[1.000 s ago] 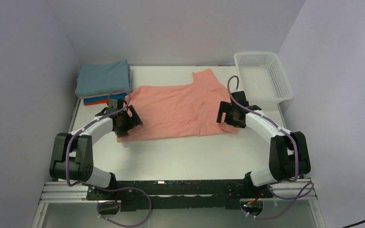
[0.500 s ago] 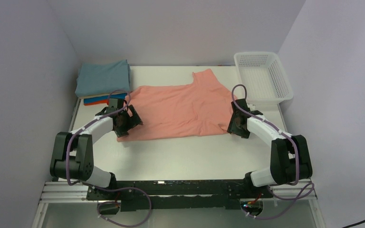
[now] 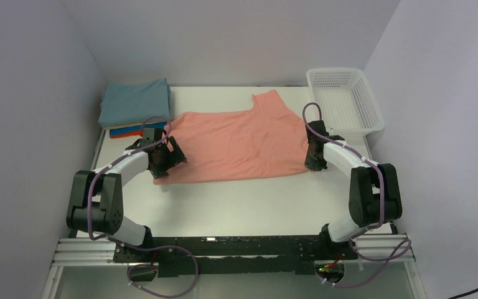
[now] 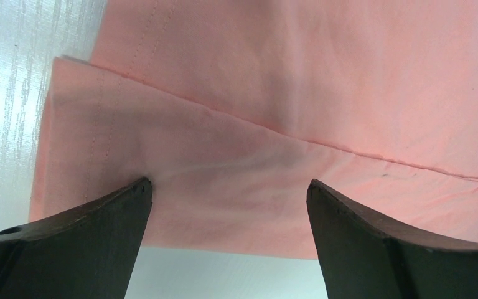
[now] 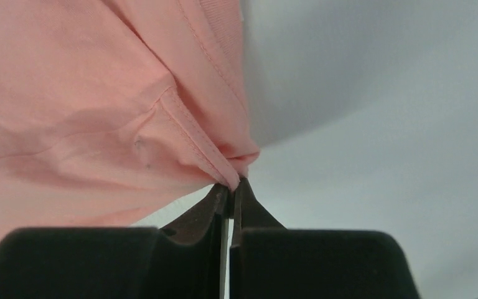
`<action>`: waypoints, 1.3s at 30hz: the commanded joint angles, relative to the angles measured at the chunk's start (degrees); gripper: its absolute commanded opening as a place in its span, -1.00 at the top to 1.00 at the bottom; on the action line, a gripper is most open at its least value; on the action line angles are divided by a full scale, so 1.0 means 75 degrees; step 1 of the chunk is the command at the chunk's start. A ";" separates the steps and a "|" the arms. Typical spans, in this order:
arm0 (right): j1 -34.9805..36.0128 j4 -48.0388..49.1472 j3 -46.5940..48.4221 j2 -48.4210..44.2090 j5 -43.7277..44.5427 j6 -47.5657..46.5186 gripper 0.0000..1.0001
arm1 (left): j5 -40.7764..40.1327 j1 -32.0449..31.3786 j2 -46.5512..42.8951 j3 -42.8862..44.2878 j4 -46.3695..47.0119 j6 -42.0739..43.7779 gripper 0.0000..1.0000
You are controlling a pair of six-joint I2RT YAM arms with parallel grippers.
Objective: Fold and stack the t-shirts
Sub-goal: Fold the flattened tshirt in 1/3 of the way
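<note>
**A:** Where is the salmon-pink t-shirt (image 3: 236,146)?

**B:** It's spread flat mid-table (image 3: 236,205), with its long axis running 9 o'clock to 3 o'clock in the top view. One flap pokes out toward 12. The stack of folded t-shirts (image 3: 135,103) sits at 10 o'clock, just beside the shirt's far left edge. The white basket (image 3: 373,121) is at 2 o'clock.

**A:** And the jaws?

**B:** The right gripper (image 5: 230,190) has its jaws pressed together on the shirt's near right corner. Its wrist view shows a stitched edge bunched into the tips. The left gripper (image 4: 229,190) has its jaws wide apart, straddling the near left corner. Cloth lies between the tips, but nothing is pinched.

**A:** Which way does the cloth run from each?

**B:** From the right jaws the body spreads toward 9 and 10 o'clock. From the left jaws it spreads toward 2 and 3. The two grippers bracket the near long edge, one at each end.

**A:** So what does the next move hinge on?

**B:** As I judge it, the left jaws need to clamp their corner, so that both ends of that edge are held. The edge could then travel toward 12, creasing the shirt along its long axis. If only the right side lifted, the cloth would likely drag and skew around the loose left corner.

**A:** Which arm is nearer the stack?

**B:** The left.
</note>
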 commanded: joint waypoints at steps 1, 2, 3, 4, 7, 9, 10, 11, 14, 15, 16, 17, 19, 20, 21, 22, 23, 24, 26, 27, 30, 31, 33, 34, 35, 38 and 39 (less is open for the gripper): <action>-0.0179 -0.0919 0.0603 -0.0060 0.0692 -0.0712 0.90 | -0.0474 0.0158 0.0247 -0.0104 -0.0332 0.0108 -0.99; -0.0177 -0.0896 0.0656 -0.0096 0.0684 -0.0984 0.84 | -0.0489 0.0167 0.0279 -0.0078 -0.0400 0.0099 -0.99; -0.0185 -0.0910 0.0708 -0.0097 0.0714 -0.1217 0.79 | -0.0491 0.0181 0.0308 -0.0068 -0.0429 0.0086 -0.99; -0.0183 -0.1003 0.0786 -0.0077 0.0917 -0.1374 0.76 | -0.0491 0.0210 0.0329 -0.0064 -0.0443 0.0089 -0.99; -0.0183 -0.1415 0.0854 0.0109 0.2123 -0.1629 0.64 | -0.0491 0.0253 0.0337 -0.0052 -0.0509 0.0089 -0.99; -0.0220 -0.1832 0.0932 0.0256 0.2700 -0.1414 0.35 | -0.0491 0.0263 0.0300 -0.0063 -0.0505 0.0082 -0.99; -0.0234 -0.1904 0.0949 0.0294 0.2839 -0.1388 0.03 | -0.0491 0.0265 0.0274 -0.0085 -0.0487 0.0084 -0.99; -0.0233 -0.1868 0.0945 0.0285 0.2972 -0.1394 -0.20 | -0.0491 0.0265 0.0252 -0.0067 -0.0517 0.0090 -0.99; -0.0236 -0.1884 0.0988 0.0174 0.3331 -0.1205 -0.38 | -0.0491 0.0265 0.0173 -0.0052 -0.0643 0.0111 -0.99; -0.0236 -0.1892 0.1012 0.0087 0.3431 -0.1160 -0.40 | -0.0491 0.0266 0.0136 -0.0047 -0.0650 0.0116 -0.99; -0.0236 -0.1917 0.1060 -0.0020 0.3533 -0.1083 -0.41 | -0.0491 0.0267 0.0083 -0.0038 -0.0666 0.0125 -0.99; -0.0236 -0.1901 0.1103 -0.0160 0.3526 -0.1070 -0.41 | -0.0456 0.0267 0.0018 -0.0019 -0.0682 0.0161 -0.99; -0.0236 -0.1705 0.1046 -0.0669 0.3289 -0.1227 -0.53 | -0.0484 0.0255 -0.0149 0.0036 -0.0785 0.0177 -0.99; -0.0235 -0.1600 0.1010 -0.0920 0.3111 -0.1317 -0.58 | -0.0489 0.0255 -0.0258 0.0069 -0.0880 0.0193 -0.99; -0.0237 -0.1476 0.0975 -0.1207 0.2895 -0.1364 -0.68 | -0.0492 0.0255 -0.0366 0.0115 -0.0976 0.0205 -0.99; -0.0236 -0.1310 0.0938 -0.1468 0.2626 -0.1388 -0.80 | -0.0491 0.0255 -0.0477 0.0158 -0.1052 0.0221 -0.99; -0.0237 -0.1115 0.0884 -0.1757 0.2257 -0.1461 -0.96 | -0.0491 0.0255 -0.0594 0.0205 -0.1098 0.0251 -0.99; -0.0236 -0.0860 0.0811 -0.2035 0.1757 -0.1497 -0.99 | -0.0491 0.0249 -0.0705 0.0259 -0.1130 0.0268 -0.99; -0.0233 -0.0172 0.0605 -0.2463 0.0482 -0.1466 -1.00 | -0.0401 0.0217 -0.0863 0.0370 -0.1148 0.0275 -0.99; -0.0236 0.0205 0.0485 -0.2612 -0.0214 -0.1329 -1.00 | -0.0321 0.0183 -0.0919 0.0439 -0.1123 0.0264 -0.99; -0.0221 0.1746 0.0087 -0.2607 -0.2784 -0.0807 -1.00 | -0.0071 0.0050 -0.0866 0.0705 -0.0924 0.0227 -0.99; -0.0153 0.2301 0.0001 -0.2431 -0.3464 -0.0546 -1.00 | 0.0019 0.0001 -0.0795 0.0796 -0.0816 0.0226 -0.99; 0.0197 0.3234 0.0025 -0.1860 -0.4049 -0.0231 -1.00 | 0.0262 -0.0078 -0.0575 0.0932 -0.0439 0.0188 -0.99; 0.0425 0.3381 0.0124 -0.1465 -0.3963 -0.0109 -1.00 | 0.0387 -0.0100 -0.0326 0.1008 -0.0309 0.0180 -0.99; 0.0633 0.3345 0.0335 -0.1052 -0.3802 -0.0106 -1.00 | 0.0460 -0.0126 -0.0097 0.1086 -0.0215 0.0158 -0.99; 0.1198 0.2764 0.1136 0.0230 -0.2643 -0.0205 -1.00 | 0.0543 -0.0183 0.0617 0.1329 -0.0145 0.0132 -0.99; 0.1338 0.2553 0.1411 0.0616 -0.2239 -0.0263 -1.00 | 0.0596 -0.0208 0.0820 0.1377 -0.0152 0.0140 -0.99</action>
